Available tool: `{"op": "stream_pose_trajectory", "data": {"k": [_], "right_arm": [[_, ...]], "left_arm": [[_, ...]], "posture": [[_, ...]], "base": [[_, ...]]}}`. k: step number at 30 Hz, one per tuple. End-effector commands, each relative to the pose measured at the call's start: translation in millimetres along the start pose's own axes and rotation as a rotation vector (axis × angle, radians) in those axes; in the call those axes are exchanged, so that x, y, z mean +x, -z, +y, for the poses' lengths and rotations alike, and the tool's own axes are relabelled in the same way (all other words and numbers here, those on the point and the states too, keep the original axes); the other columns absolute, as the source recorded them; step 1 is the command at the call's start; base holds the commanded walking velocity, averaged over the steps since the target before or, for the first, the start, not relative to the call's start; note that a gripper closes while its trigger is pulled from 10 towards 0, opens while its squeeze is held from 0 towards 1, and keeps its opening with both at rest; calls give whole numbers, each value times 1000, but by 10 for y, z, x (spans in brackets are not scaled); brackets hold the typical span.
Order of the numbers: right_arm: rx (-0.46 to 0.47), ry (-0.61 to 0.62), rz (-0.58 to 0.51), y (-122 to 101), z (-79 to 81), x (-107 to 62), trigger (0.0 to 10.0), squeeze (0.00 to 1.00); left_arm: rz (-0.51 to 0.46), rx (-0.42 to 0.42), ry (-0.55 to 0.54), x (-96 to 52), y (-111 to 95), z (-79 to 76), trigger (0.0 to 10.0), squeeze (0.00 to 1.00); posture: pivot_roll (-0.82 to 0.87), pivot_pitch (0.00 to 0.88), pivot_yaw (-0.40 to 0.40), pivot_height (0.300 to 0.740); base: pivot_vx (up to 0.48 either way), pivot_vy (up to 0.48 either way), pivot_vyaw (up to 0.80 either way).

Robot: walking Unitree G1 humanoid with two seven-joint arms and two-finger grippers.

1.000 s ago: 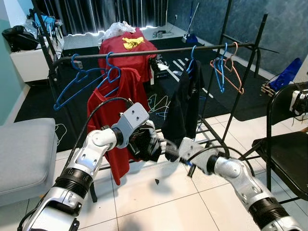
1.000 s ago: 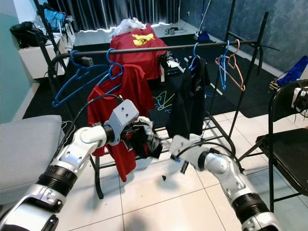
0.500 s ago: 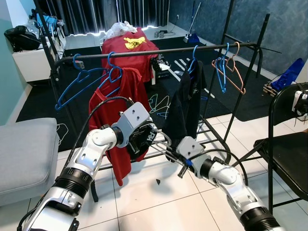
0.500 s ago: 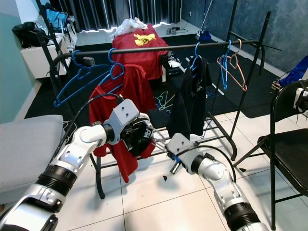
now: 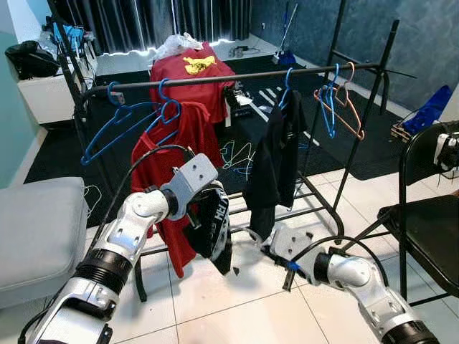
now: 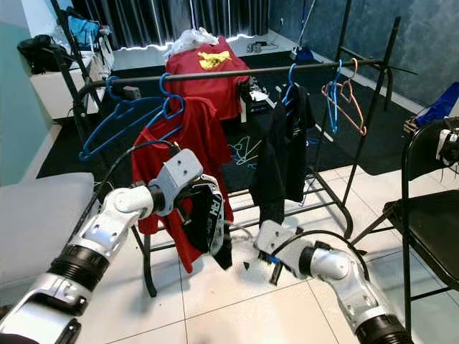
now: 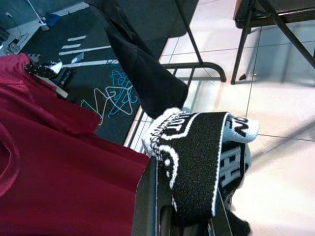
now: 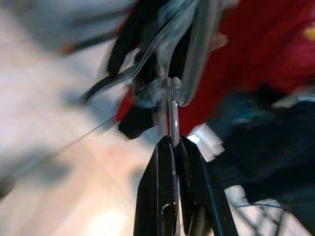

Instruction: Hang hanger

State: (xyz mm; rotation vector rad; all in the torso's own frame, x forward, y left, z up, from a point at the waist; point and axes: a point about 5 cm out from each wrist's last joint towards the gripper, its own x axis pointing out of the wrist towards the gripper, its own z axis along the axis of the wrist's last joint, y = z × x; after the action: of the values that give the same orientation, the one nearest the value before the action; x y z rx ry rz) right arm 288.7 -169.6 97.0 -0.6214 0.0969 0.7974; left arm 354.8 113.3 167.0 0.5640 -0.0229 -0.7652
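The left gripper (image 7: 182,216) is raised in front of the rack (image 5: 215,77), its jaws clamped on a black garment (image 5: 215,228) with white lettering that hangs down from them just above the tiled floor (image 5: 237,308). The right gripper (image 8: 172,147) sits lower and to the right of the garment, its jaws closed on the thin metal hook of a hanger (image 8: 170,105); the hanger reaches left into the garment, and its full shape cannot be made out in the blurred wrist view. The hanger is not on the rail: it is held low, near the rack's base. On the rail, from left to right, hang blue hangers (image 5: 118,122), a red shirt (image 5: 176,154), a black shirt (image 5: 276,158) and a cluster of blue and orange hangers (image 5: 337,100). A grey seat (image 5: 36,229) stands at the near left, a black folding chair (image 5: 427,215) at the right, and more hangers (image 5: 233,154) lie on the dark carpet beyond the rack.
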Motion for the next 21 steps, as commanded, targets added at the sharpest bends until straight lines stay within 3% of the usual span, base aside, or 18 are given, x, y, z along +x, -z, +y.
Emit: {"op": "stream_pose_trajectory", "data": {"k": [1, 4, 7, 9, 13, 17, 20, 21], "right_arm": [[-3, 63, -59, -80, -35, -4, 10000, 0], [103, 156, -141, -112, 99, -36, 10000, 0], [103, 156, -141, -112, 99, -36, 10000, 0], [175, 212, -146, -48, 240, -78, 10000, 0], [253, 223, -87, 67, 321, -87, 10000, 0], [271, 190, -50, 119, 374, -75, 10000, 0], [418, 253, 34, 268, 356, -51, 10000, 0], [418, 253, 34, 268, 356, -51, 10000, 0]], "left_arm": [[27, 12, 4, -29, 50, -14, 10000, 0], [18, 9, 11, -46, 52, -43, 10000, 0], [18, 9, 11, -46, 52, -43, 10000, 0], [28, 7, 13, -79, 79, -55, 10000, 0], [57, 11, 10, -121, 131, -52, 10000, 0], [69, 15, 11, -135, 150, -54, 10000, 0], [88, 24, 7, -140, 166, -44, 10000, 0], [88, 24, 7, -140, 166, -44, 10000, 0]], "posture": [[-85, 0, 30, 740], [-79, 0, 22, 740], [-79, 0, 22, 740], [-70, 0, 20, 740], [-68, 0, 24, 740], [-65, 0, 23, 740], [-64, 0, 21, 740], [-64, 0, 21, 740]], "base": [[0, 0, 0], [0, 0, 0], [0, 0, 0], [0, 0, 0], [0, 0, 0], [0, 0, 0], [0, 0, 0], [0, 0, 0]]}}
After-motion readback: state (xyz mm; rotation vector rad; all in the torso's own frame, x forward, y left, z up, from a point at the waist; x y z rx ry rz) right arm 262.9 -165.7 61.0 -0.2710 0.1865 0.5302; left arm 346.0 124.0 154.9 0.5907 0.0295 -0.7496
